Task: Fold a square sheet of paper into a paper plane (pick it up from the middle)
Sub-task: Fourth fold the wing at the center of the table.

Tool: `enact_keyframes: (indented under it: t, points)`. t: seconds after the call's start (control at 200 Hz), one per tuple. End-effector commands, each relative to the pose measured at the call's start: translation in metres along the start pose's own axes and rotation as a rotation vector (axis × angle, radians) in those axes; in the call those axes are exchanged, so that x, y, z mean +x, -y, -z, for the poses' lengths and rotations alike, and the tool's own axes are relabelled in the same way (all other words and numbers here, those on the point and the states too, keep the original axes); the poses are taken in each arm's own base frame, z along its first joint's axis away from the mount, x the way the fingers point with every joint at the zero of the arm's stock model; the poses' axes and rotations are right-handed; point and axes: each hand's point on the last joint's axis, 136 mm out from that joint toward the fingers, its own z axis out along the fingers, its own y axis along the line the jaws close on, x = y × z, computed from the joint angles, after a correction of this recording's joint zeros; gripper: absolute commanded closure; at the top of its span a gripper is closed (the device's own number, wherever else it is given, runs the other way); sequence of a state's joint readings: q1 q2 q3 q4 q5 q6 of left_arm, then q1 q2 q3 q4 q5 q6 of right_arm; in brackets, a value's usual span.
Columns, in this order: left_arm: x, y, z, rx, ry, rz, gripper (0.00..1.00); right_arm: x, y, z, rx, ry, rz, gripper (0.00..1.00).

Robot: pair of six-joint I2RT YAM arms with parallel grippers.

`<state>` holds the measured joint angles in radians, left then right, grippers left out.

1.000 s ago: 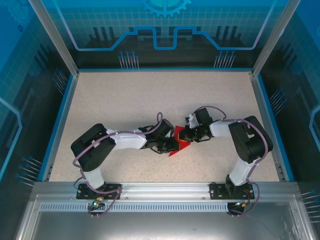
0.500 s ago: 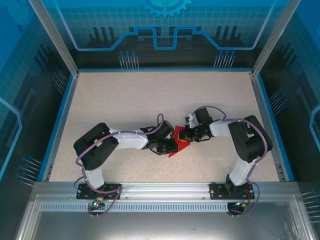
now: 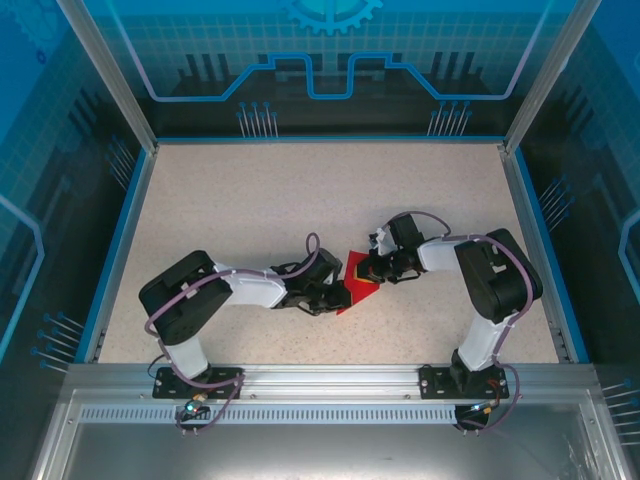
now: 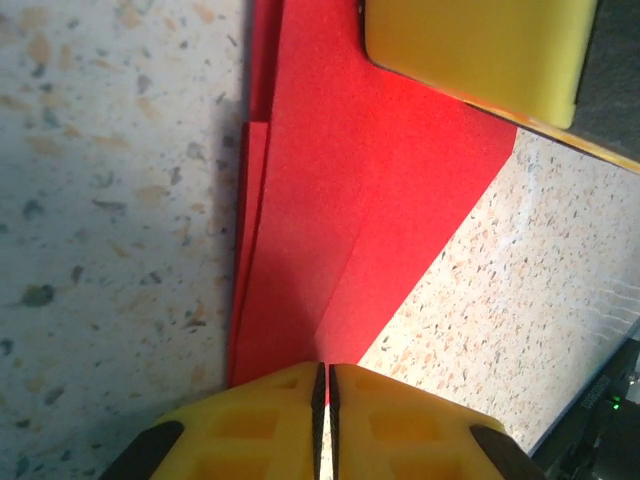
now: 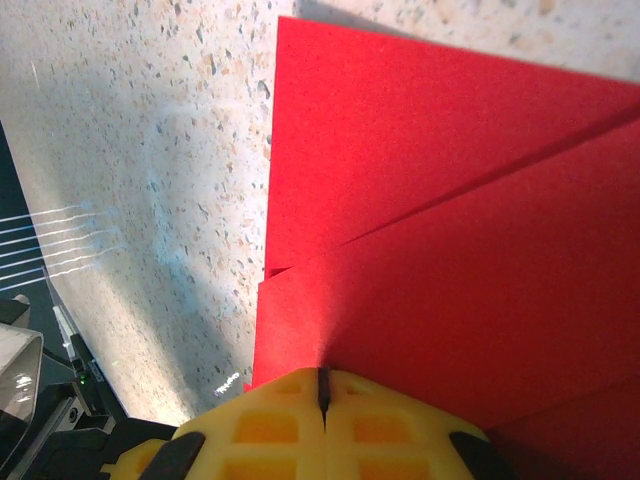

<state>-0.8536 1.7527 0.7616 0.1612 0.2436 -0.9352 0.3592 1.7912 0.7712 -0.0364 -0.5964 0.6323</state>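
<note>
- Roughly mid-table [image 3: 250,200], toward the near side: part-folded red sheet [image 3: 356,268], lying flat, wedged between the two grippers.
- Left gripper [image 3: 340,296] at the sheet's near-left end, right gripper [image 3: 374,272] at its far-right side. Both on the paper, so neither nearer than the other.
- Left wrist view: left gripper [image 4: 325,375] slightly open, a narrow gap between its pads. A crease running straight away from that gap, stacked folded edges just left of it. Cannot tell whether a layer is between the pads or only pressed to the table.
- Same view, far end of the crease: one yellow finger [image 4: 470,50] of the right gripper resting on the red.
- Right wrist view: right gripper [image 5: 322,378] clamped tight, tips planted on the upper flap, apparently pinning rather than pinching.
- Judgement: long axis of the fold runs from left jaws toward right jaws. Next crease likely turns on keeping that line anchored at the right end while working from the left.
</note>
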Motion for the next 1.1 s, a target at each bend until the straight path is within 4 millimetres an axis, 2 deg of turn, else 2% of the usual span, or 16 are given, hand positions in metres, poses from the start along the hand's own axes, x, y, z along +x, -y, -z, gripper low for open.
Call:
enact_keyframes:
  t: [0.0, 0.295, 0.41, 0.5, 0.655, 0.73, 0.805, 0.89, 1.095]
  points:
    - [0.034, -0.042, 0.001, -0.099, -0.096, 0.07, 0.87, 0.029, 0.078, -0.01, 0.295, -0.056, -0.133, 0.98]
    - [0.056, -0.052, 0.017, -0.14, -0.138, 0.022, 0.92, 0.031, 0.085, -0.011, 0.326, -0.065, -0.164, 0.99]
    - [0.052, -0.041, 0.026, -0.12, -0.127, -0.023, 0.94, 0.03, 0.084, -0.011, 0.327, -0.063, -0.163, 0.99]
    - [0.038, -0.02, 0.033, -0.082, -0.083, -0.066, 0.95, 0.03, 0.084, -0.011, 0.326, -0.065, -0.162, 0.99]
    - [0.001, 0.023, 0.051, -0.014, 0.053, -0.151, 0.96, 0.028, 0.082, -0.009, 0.323, -0.061, -0.162, 0.99]
    - [-0.015, 0.037, 0.057, 0.001, 0.109, -0.174, 0.96, 0.028, 0.081, -0.009, 0.322, -0.06, -0.16, 0.99]
    - [-0.026, 0.044, 0.054, -0.003, 0.128, -0.182, 0.97, 0.027, 0.08, -0.01, 0.32, -0.06, -0.158, 0.99]
    - [-0.032, 0.039, 0.043, -0.044, 0.12, -0.173, 0.99, 0.026, 0.08, -0.009, 0.319, -0.059, -0.158, 0.99]
    - [-0.032, 0.028, 0.019, -0.077, 0.08, -0.139, 1.0, 0.028, 0.079, -0.011, 0.31, -0.063, -0.16, 0.99]
